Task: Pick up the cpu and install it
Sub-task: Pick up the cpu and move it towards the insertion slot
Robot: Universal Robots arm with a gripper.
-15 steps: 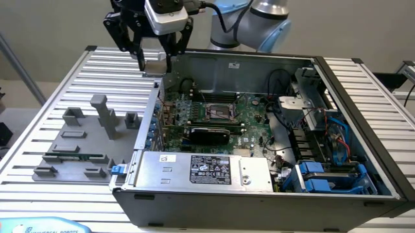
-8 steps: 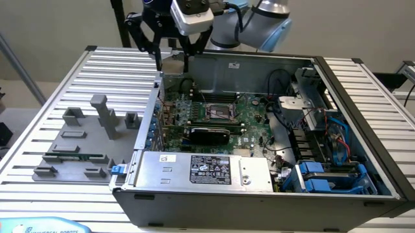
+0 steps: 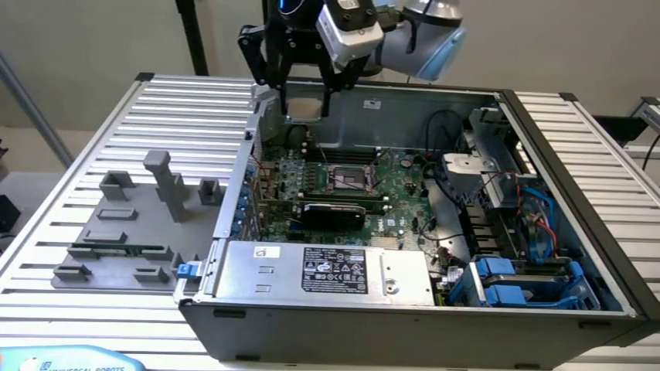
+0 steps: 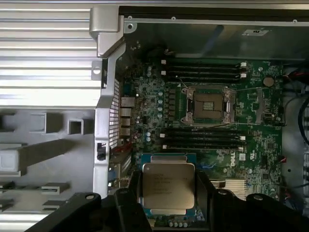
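Exterior view is showing a big open computer box lying on a tabletop made of long silver metal ribs. The robot's black hand is hanging over a back corner of the box. It is pinching the cpu, a small flat square, between its two fingers. The cpu is up in the air.

Down inside the box, a bumpy green board is lying flat, with a square metal socket in it. A shiny silver block is sitting at the near end. Blue plastic holders are sitting toward the exterior view's right. Beside the box, grey plastic blocks are standing on the tabletop, and a long thin green stick is lying among them. A plain pale wall is standing behind.

Wrist view is looking down into the box. The hand is gripping the cpu by two opposite edges, with a black finger on each side. The cpu's top is smooth silvery metal with small print, and a thin green rim is peeking out around it. The cpu is hanging over the board, well apart from the open socket. The socket is showing a dark square inside a shiny frame. Long black slots are running along both sides of it.
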